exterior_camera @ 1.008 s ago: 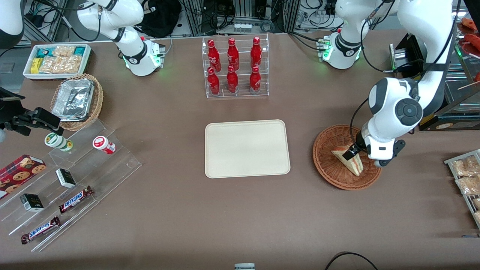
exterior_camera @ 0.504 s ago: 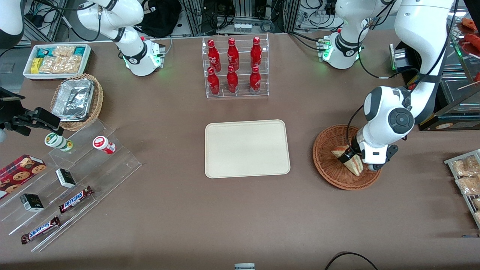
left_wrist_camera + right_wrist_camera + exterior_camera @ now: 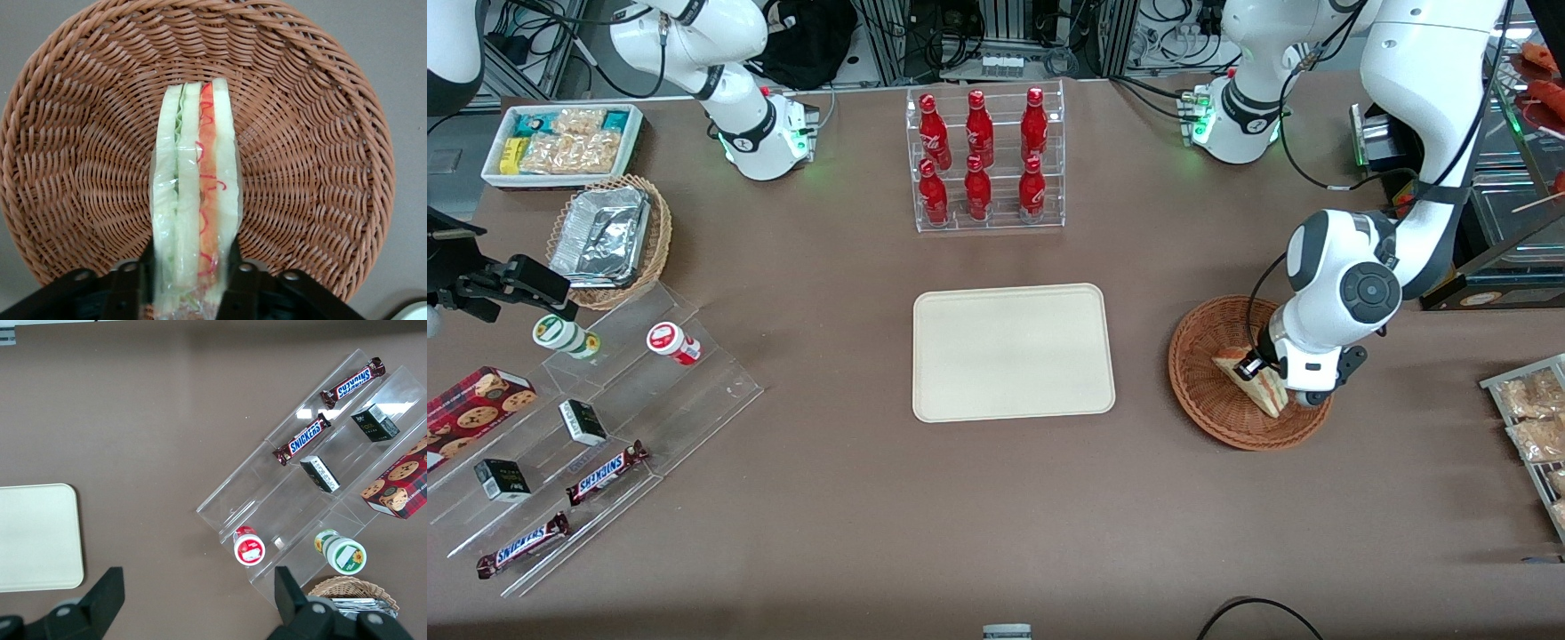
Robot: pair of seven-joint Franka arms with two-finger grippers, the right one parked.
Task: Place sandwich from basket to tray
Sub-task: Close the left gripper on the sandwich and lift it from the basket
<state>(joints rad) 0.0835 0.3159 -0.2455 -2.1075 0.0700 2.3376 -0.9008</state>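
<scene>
The sandwich (image 3: 1264,394), a wrapped white-bread wedge with red and green filling, stands on edge in the round reddish-brown wicker basket (image 3: 1193,373) at the working arm's end of the table. My left gripper (image 3: 1257,370) is down in the basket, its two black fingers pressed on the sandwich's two bread faces. In the left wrist view the sandwich (image 3: 197,180) runs out from between the fingers (image 3: 235,267) of the gripper (image 3: 192,277) over the basket (image 3: 313,133). The cream tray (image 3: 1014,351) lies bare at the table's middle, beside the basket; its corner shows in the right wrist view (image 3: 37,537).
A clear rack of red bottles (image 3: 984,160) stands farther from the camera than the tray. A tan basket with foil trays (image 3: 609,238) and a stepped acrylic shelf with snacks (image 3: 587,427) lie toward the parked arm's end. Bagged snacks (image 3: 1534,418) sit beside the basket.
The left arm has come down and shifted slightly toward the tray, bringing the gripper's fingers down around the sandwich. The sandwich stays in the basket.
</scene>
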